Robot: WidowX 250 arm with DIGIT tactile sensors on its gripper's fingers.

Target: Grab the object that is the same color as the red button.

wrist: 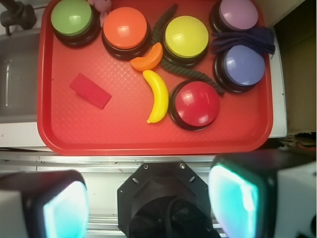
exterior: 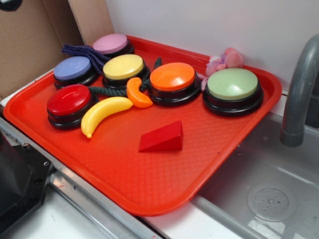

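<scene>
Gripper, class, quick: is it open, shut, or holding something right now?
Gripper: open, fingers spread wide and holding nothing; the red wedge block lies untouched on the tray.

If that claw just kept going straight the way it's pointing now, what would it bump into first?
Judging by the wrist view, the open gripper points down at the black mount and metal ledge in front of the tray, so probably those first, not the red wedge. Depth is unclear.

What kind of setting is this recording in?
Likely a toy-kitchen sink counter: a grey faucet over a metal sink basin, and a red tray holding coloured push buttons, with cardboard as backdrop.
</scene>
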